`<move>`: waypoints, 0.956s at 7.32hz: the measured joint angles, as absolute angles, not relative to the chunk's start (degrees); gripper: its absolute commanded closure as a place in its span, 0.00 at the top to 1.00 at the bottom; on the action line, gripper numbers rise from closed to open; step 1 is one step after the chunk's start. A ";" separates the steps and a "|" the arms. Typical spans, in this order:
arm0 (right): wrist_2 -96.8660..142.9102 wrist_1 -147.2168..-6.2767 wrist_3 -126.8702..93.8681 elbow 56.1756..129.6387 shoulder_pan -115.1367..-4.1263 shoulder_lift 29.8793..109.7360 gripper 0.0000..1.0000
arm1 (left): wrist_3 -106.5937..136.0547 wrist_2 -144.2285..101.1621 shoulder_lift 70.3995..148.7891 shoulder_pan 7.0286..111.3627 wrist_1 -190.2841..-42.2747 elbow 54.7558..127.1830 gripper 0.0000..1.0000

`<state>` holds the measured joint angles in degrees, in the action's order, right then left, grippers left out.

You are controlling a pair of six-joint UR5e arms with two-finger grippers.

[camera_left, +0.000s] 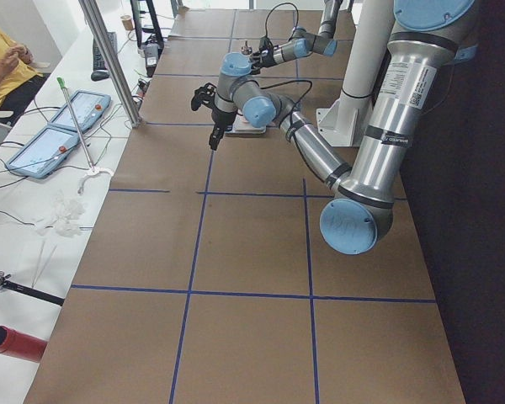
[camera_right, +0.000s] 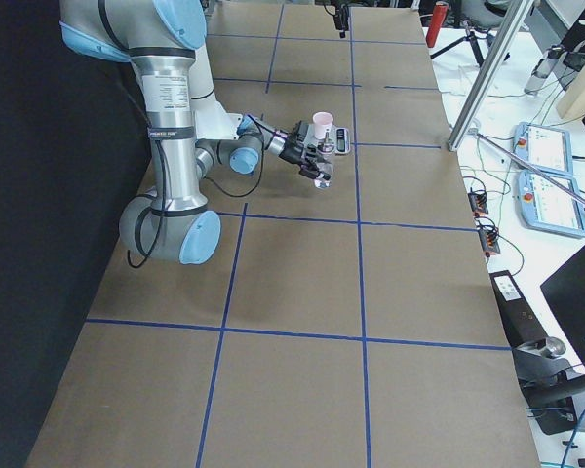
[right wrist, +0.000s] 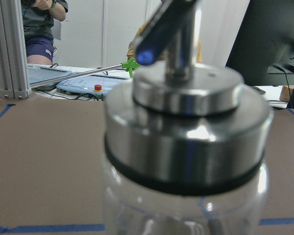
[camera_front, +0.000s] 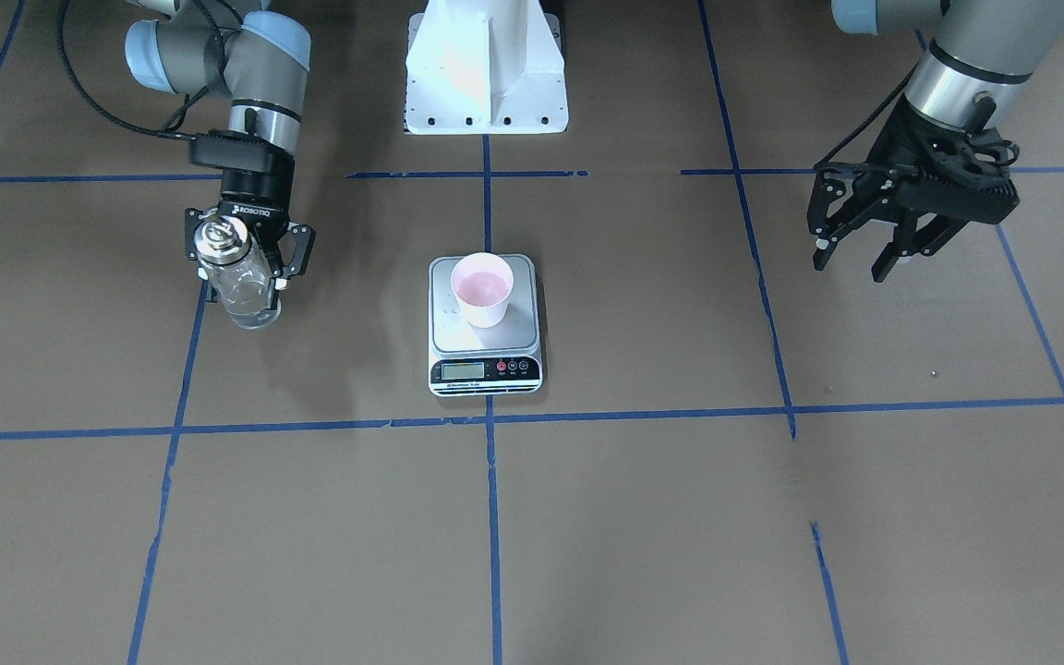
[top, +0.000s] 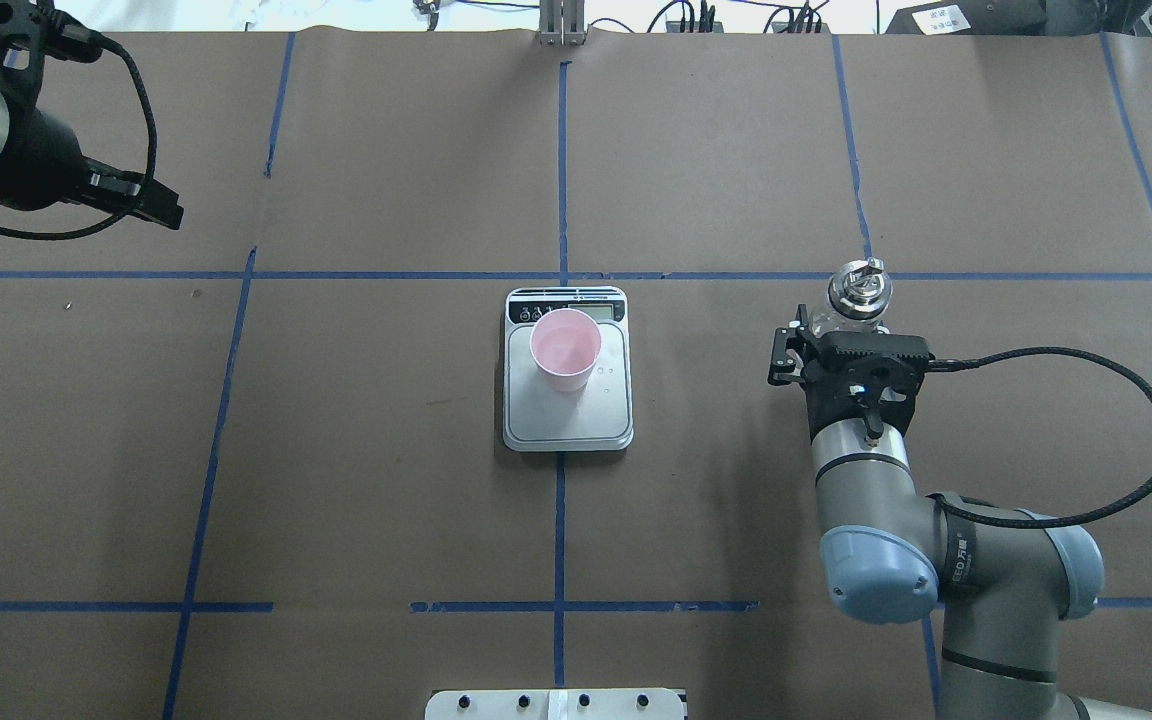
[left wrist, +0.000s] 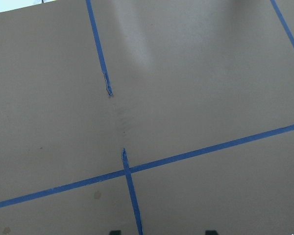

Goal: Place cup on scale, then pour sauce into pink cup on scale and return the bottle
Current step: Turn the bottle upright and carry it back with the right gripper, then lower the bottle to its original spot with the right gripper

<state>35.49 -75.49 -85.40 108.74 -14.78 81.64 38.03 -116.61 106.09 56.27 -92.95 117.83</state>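
The bottle [camera_front: 241, 294] is being gripped upright by the right gripper [camera_front: 244, 277], well off to the side of the scale [camera_front: 525, 334]. The cup [camera_front: 483, 288] is being carried on the scale's platform. The left gripper [camera_front: 853, 265] is being held partly open with nothing in it, far from both.

Bottle [right wrist: 186, 147] crowds the right wrist view, blurred, spout tip and base cut off by the frame; from overhead its glass hides beneath the right gripper [top: 851, 340]; scale [camera_front: 484, 356] readout too small to read.
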 measured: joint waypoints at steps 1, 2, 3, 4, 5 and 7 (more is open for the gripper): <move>35.67 -75.44 -87.79 108.63 -14.92 82.57 0.00 | 38.07 -116.62 106.06 56.30 -92.88 118.10 0.65; 35.96 -75.42 -89.90 108.54 -15.05 83.76 0.00 | 38.11 -116.63 106.03 56.32 -92.84 118.23 0.65; 36.62 -75.42 -91.58 108.45 -15.22 85.00 0.00 | 38.13 -116.63 106.01 56.33 -92.82 118.26 0.65; 37.36 -75.41 -92.31 108.18 -15.41 85.69 0.00 | 38.16 -116.63 106.02 56.33 -92.82 118.29 0.65; 37.98 -75.41 -92.54 107.74 -15.47 85.94 0.00 | 38.20 -116.63 106.04 56.34 -92.83 118.28 0.65; 39.23 -75.41 -92.72 107.16 -15.51 85.99 0.00 | 38.23 -116.58 106.08 56.34 -92.89 118.27 0.65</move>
<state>39.23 -75.41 -92.72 107.16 -15.51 85.99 38.23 -116.58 106.08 56.34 -92.89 118.27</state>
